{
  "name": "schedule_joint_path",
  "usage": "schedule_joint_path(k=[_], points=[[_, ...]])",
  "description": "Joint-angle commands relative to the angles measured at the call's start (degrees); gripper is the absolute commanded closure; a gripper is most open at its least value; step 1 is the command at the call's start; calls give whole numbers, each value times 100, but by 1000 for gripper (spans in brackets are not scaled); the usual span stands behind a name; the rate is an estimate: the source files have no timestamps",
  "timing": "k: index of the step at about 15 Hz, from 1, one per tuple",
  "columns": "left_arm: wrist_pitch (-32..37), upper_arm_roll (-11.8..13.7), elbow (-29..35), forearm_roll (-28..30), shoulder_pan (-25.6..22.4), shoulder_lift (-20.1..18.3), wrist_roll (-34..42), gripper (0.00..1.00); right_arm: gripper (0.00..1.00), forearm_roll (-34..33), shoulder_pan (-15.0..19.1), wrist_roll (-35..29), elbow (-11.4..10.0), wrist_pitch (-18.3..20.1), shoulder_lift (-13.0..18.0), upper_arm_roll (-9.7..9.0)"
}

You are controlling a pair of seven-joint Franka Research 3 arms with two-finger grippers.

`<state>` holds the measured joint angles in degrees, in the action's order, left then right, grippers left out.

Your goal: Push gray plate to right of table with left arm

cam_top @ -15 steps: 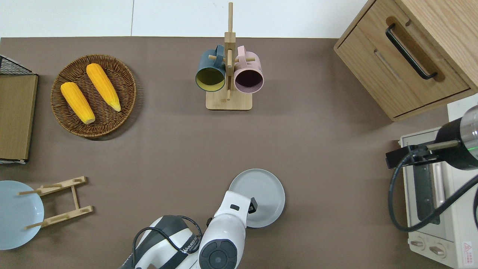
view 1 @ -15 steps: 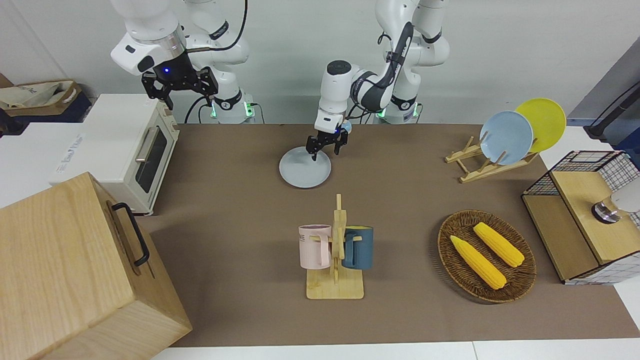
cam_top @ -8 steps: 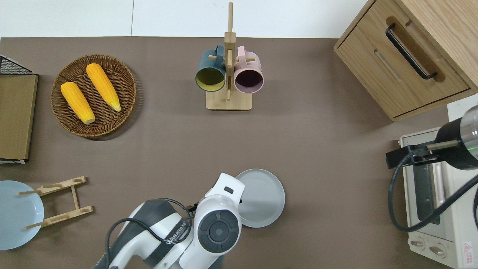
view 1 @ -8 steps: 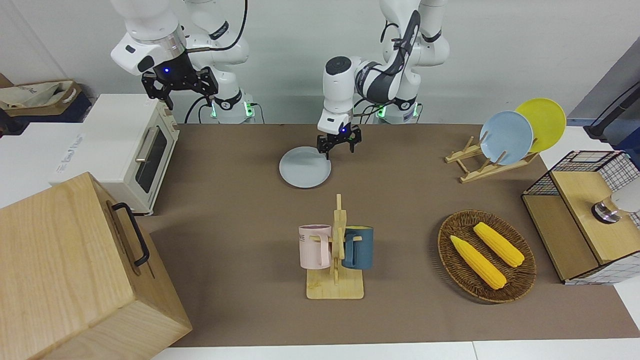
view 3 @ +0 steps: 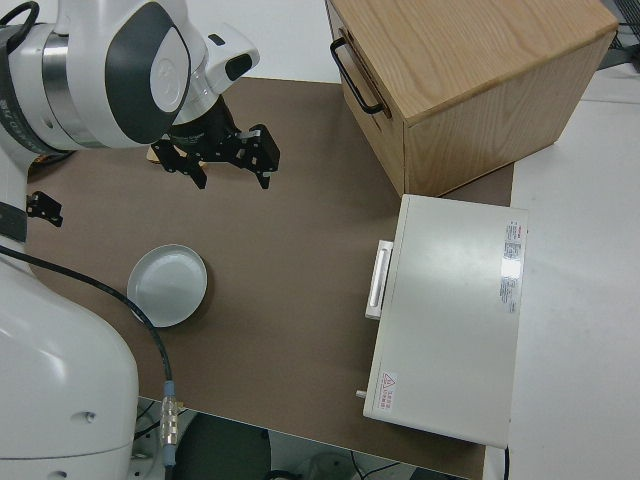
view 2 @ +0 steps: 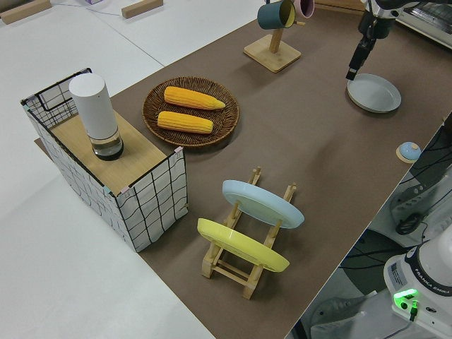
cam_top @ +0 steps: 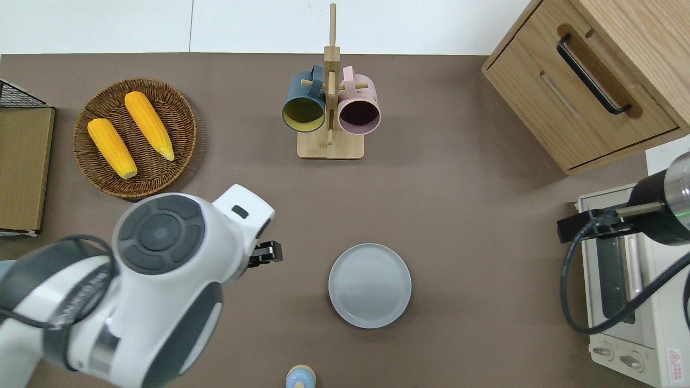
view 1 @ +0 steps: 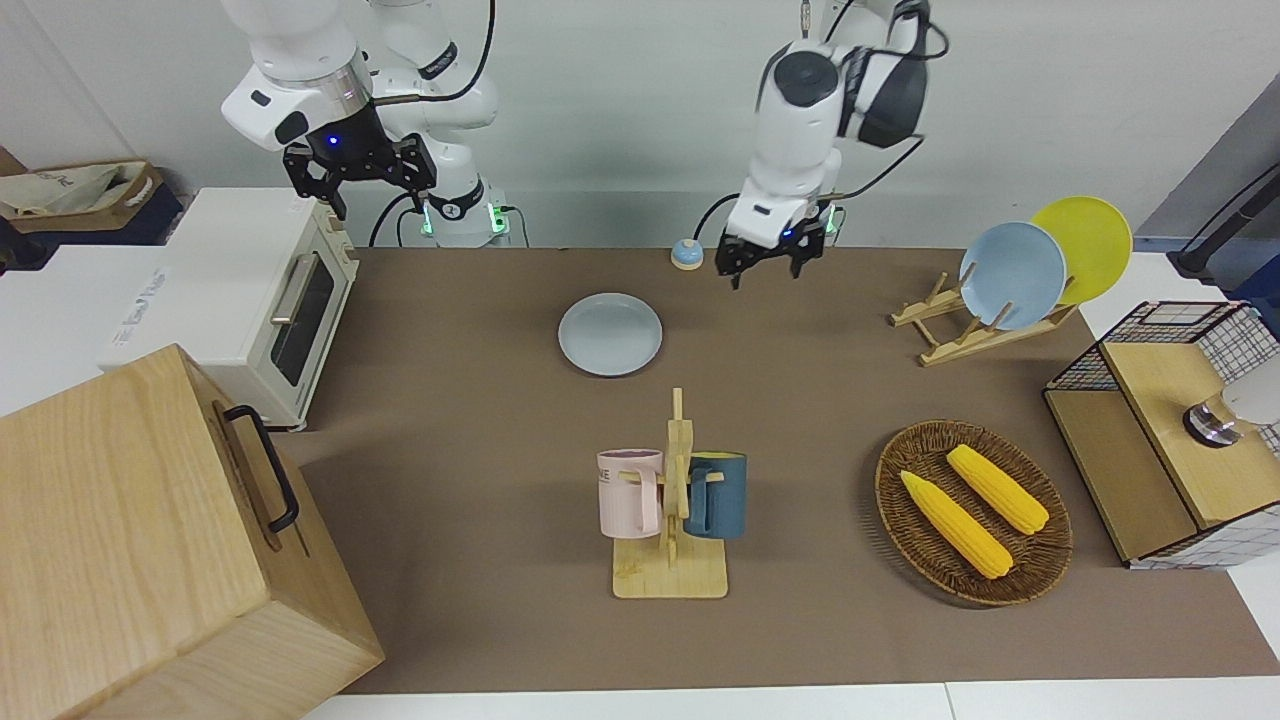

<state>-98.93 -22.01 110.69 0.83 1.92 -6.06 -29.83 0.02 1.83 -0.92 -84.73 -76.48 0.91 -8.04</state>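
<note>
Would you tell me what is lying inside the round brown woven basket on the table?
Two yellow corn cobs lie side by side in the round woven basket, both fully in view. Only the weave directly beneath them is covered.

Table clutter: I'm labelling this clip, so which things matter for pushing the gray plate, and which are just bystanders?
Job:
gray plate
table
left gripper

Bystanders:
mug rack
corn basket
plate rack
toaster oven
wooden cabinet
wire crate
small bell
</note>
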Motion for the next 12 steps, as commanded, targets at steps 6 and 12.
schedule_joint_path(k=[6, 12], points=[[1130, 1708, -706, 84, 397, -475, 1321, 9, 17, 25, 116, -66, 53, 90, 14, -93], [1183, 2614, -1181, 5, 582, -387, 2278, 9, 17, 25, 107, -66, 53, 90, 14, -93]])
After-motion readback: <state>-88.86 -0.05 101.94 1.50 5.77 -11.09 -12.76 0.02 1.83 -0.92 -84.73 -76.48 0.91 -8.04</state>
